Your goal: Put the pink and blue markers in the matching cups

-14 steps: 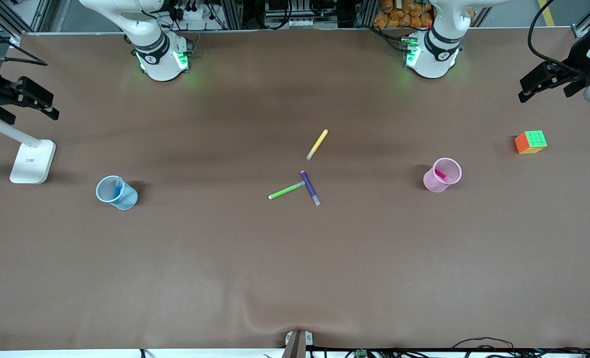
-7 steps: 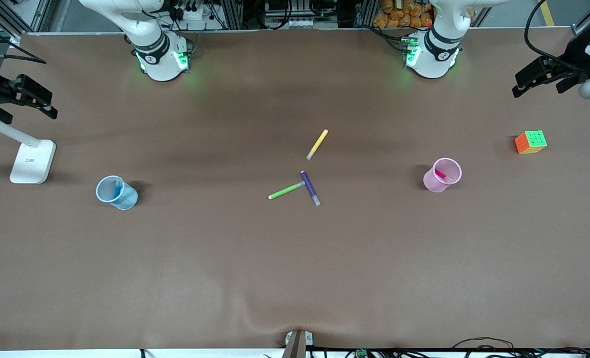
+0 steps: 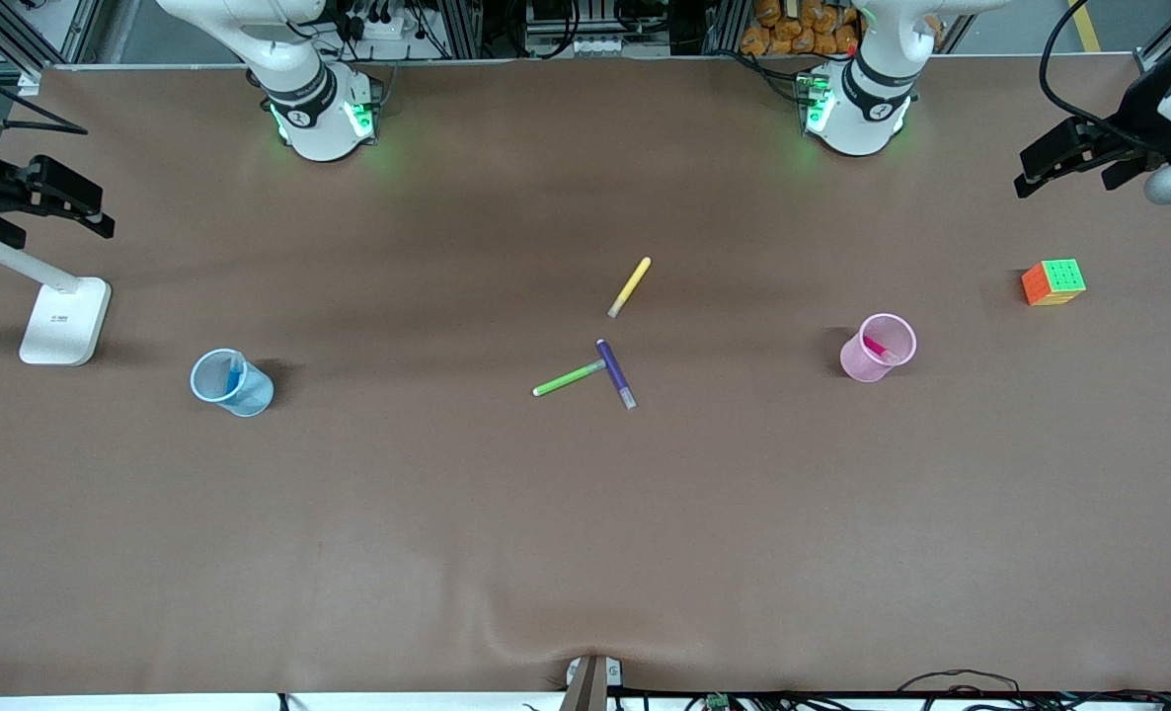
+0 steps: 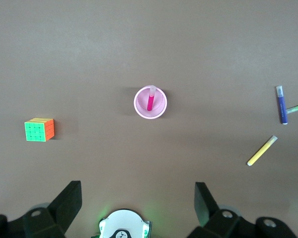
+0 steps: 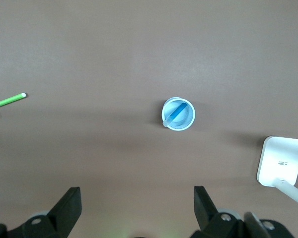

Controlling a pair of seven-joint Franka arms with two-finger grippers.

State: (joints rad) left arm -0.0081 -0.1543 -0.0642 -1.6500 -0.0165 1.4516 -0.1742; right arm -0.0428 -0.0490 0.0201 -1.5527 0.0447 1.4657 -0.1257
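Meanwhile both empty pincers, left pincer (image 3: 1040, 173) and right pincer (image 3: 92, 212), fingers spread, have drifted slightly toward the bases.

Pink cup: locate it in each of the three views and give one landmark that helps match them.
Front view: pink cup stands toward the left arm's end of the table, pink marker inside.
Left wrist view: pink cup near the middle.
Right wrist view: not in it.
Shared landmark: colour cube, beside the cup in both views.

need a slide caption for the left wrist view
Open left gripper high over the pink cup holding the pink marker, cube beside it.
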